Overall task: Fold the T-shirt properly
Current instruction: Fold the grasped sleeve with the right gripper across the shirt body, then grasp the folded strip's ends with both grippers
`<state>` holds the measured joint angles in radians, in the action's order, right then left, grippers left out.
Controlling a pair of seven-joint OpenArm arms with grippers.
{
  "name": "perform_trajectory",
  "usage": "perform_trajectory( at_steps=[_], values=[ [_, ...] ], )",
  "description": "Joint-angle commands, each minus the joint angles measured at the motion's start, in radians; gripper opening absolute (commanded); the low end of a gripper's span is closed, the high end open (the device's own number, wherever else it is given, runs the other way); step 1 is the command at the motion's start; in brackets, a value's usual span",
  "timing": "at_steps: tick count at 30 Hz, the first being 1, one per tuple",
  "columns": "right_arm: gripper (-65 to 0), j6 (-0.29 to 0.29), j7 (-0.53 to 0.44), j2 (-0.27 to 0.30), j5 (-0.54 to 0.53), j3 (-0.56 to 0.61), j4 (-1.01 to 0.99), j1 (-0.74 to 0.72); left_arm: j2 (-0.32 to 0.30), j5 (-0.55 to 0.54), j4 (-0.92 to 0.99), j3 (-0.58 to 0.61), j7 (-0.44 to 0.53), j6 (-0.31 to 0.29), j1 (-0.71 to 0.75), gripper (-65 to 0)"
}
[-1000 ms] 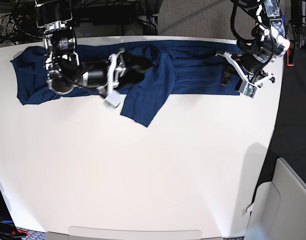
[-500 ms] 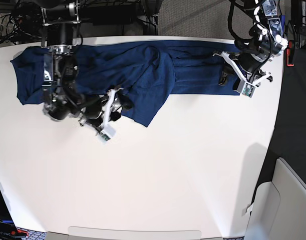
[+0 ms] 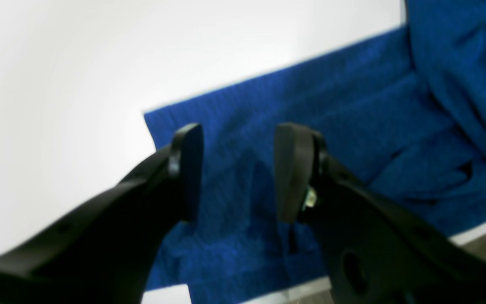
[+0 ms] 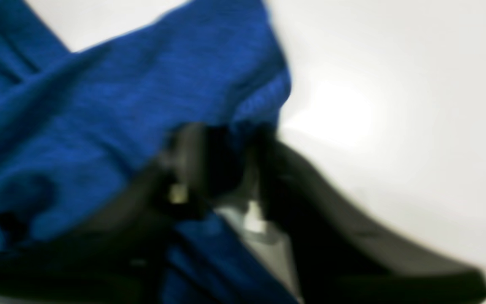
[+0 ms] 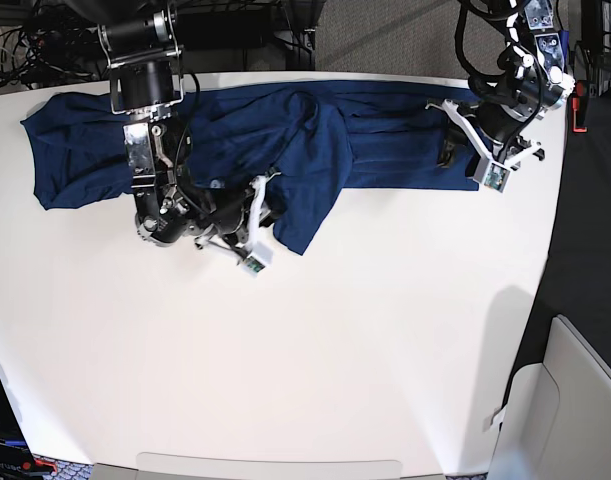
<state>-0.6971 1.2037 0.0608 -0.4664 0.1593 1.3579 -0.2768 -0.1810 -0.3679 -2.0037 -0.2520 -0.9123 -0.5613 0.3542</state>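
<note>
The dark navy T-shirt lies stretched along the far edge of the white table, with a loose flap hanging toward me near the middle. My right gripper is at the left edge of that flap. In the blurred right wrist view the right gripper is closing on the fabric, which drapes over its fingers. My left gripper hovers over the shirt's right end. In the left wrist view it is open, its jaws apart high above the fabric near the shirt's corner, holding nothing.
The table's right edge curves close to the left arm, with dark floor beyond it. A white chair or bin stands at the bottom right. Cables lie behind the table at the top left.
My right arm swung from over the shirt down toward me, then right, to the flap's edge. The flap's left edge has shifted slightly right. The left arm has barely moved.
</note>
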Motion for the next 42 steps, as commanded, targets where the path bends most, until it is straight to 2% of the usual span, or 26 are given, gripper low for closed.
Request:
perform_trajectory(
  at_steps=[1, 2, 4, 11, 16, 19, 28, 32, 38, 40, 42],
  values=[
    [-61.1, -0.001, 0.026, 0.004, 0.001, 0.003, 0.007, -0.011, -0.007, -0.010, -0.019, -0.007, 0.017, -0.001, -0.002, -38.2],
    [-64.9, -0.001, 0.026, 0.004, -0.021, 0.003, 0.007, -0.011, -0.007, -0.010, -0.019, -0.007, 0.017, -0.001, -0.002, -38.2],
    [-64.6, -0.001, 0.026, 0.004, -0.081, 0.001, 0.010, -0.011, -0.008, -0.010, -0.019, -0.007, 0.017, -0.001, -0.004, -38.2],
    [-64.4, -0.001, 0.044, 0.004, -0.403, 0.015, 0.133, -0.016, -0.013, -0.010, -0.019, -0.008, 0.020, -0.001, -0.001, -38.2],
    [-64.4, -0.001, 0.107, -0.046, -0.550, 0.024, 0.180, -0.009, -0.013, -0.010, -0.019, -0.008, 0.020, -0.001, -0.001, -38.2],
    [-64.4, -0.001, 0.115, -0.078, -0.564, 0.052, 0.174, -0.005, -0.013, -0.010, -0.019, -0.027, 0.020, -0.001, 0.001, -38.2],
    [-64.4, -0.001, 0.133, -0.218, -0.562, 0.276, 0.102, -0.069, -0.010, -0.010, -0.016, -0.155, 0.020, -0.001, 0.001, -38.2],
    [-64.4, -0.001, 0.132, -0.218, -0.559, 0.334, 0.019, -0.123, -0.007, -0.010, -0.016, -0.201, 0.020, -0.001, 0.010, -38.2],
    [-63.7, -0.001, 0.127, -0.218, -0.559, 0.342, -0.057, -0.158, -0.005, -0.012, -0.016, -0.226, 0.020, -0.001, 0.024, -38.2],
    [-60.0, -0.001, 0.127, -0.218, -0.561, 0.342, -0.067, -0.158, -0.005, -0.012, -0.016, -0.226, 0.020, -0.001, 0.024, -38.2],
    [-51.8, -0.001, 0.127, -0.218, -0.561, 0.343, -0.070, -0.158, -0.005, -0.012, -0.016, -0.224, 0.020, -0.001, 0.024, -38.2]
  ],
)
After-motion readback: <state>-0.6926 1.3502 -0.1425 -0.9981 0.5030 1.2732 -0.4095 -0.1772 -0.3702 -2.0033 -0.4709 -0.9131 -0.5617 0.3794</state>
